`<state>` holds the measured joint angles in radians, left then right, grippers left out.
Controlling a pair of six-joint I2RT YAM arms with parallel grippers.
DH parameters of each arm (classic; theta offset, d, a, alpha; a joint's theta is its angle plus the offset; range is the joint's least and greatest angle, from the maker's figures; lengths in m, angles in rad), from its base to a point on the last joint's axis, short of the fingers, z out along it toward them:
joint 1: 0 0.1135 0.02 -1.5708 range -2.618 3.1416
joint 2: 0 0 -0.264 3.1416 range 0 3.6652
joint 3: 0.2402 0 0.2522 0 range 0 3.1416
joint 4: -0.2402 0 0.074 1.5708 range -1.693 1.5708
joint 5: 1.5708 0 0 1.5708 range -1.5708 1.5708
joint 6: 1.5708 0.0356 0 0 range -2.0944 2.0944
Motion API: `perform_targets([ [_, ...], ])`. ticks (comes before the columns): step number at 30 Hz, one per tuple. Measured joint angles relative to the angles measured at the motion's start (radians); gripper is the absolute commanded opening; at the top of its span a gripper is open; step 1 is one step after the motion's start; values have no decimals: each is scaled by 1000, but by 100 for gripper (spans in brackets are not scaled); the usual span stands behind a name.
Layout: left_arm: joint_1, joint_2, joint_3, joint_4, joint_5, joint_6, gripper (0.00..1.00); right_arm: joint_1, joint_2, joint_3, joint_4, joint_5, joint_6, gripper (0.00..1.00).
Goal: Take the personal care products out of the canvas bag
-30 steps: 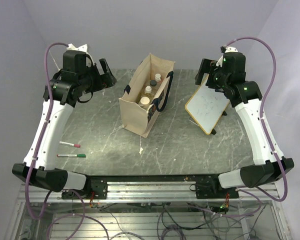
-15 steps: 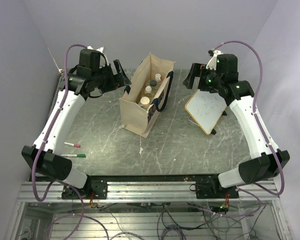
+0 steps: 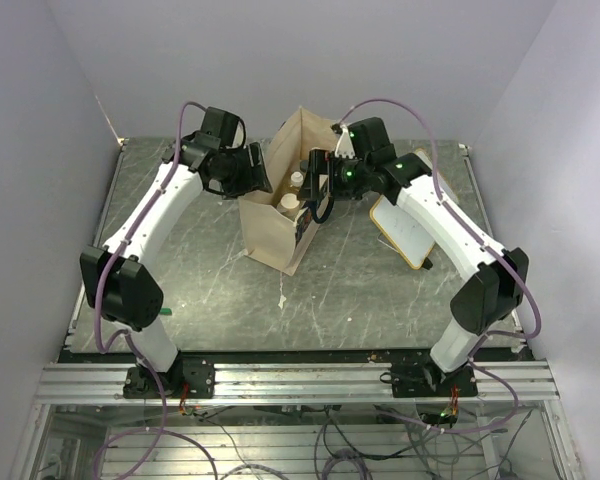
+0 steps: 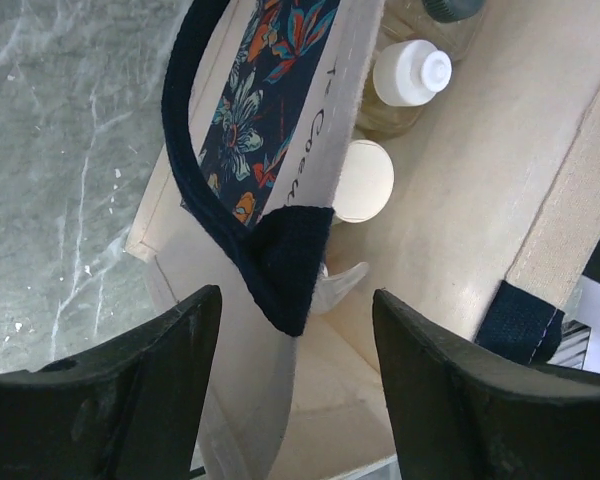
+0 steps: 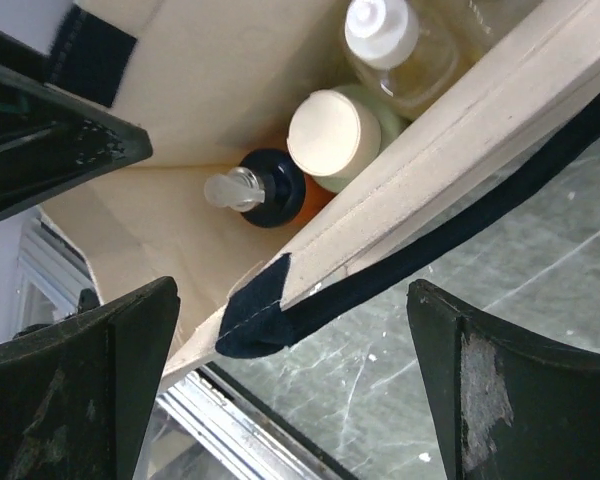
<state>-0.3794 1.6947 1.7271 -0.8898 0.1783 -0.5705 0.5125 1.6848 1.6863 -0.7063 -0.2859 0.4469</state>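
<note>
The canvas bag [image 3: 280, 225] stands upright mid-counter [image 3: 360, 290], mouth up, so I reach in from above. My left gripper [image 4: 292, 300] is spread wide astride its left wall. My right gripper [image 5: 292, 290], open wider, straddles the right rim. Deep inside, close together, sit the white-capped bottle [image 5: 385, 35], wide-lidded bottle [image 5: 327, 130] and orange pump bottle [image 5: 270, 188], so I judge finger room tight.

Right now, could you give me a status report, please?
Left gripper open, right gripper open, each straddling a bag wall. Bottles inside. Handles hang at rims.
</note>
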Motion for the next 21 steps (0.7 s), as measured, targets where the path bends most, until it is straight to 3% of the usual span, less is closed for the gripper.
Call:
perform_targets([
  [3, -6, 3, -5, -4, -3, 2, 57, 13, 33, 11, -30, -9, 18, 92],
  [7, -14, -16, -30, -4, -3, 3, 31, 11, 56, 3, -63, -48, 19, 82],
  [9, -15, -34, -57, -4, -3, 2, 11, 16, 53, -12, -65, -75, 16, 74],
  [10, -16, -44, -73, -3, -3, 3, 7, 23, 52, -17, -68, -86, 13, 69],
  [17, -16, -111, -154, 14, -10, 4, 7, 121, 48, -23, -91, -75, -19, 16],
  [21, -19, -158, -196, 19, -14, -2, 7, 174, 33, -28, -94, -24, -21, 4],
])
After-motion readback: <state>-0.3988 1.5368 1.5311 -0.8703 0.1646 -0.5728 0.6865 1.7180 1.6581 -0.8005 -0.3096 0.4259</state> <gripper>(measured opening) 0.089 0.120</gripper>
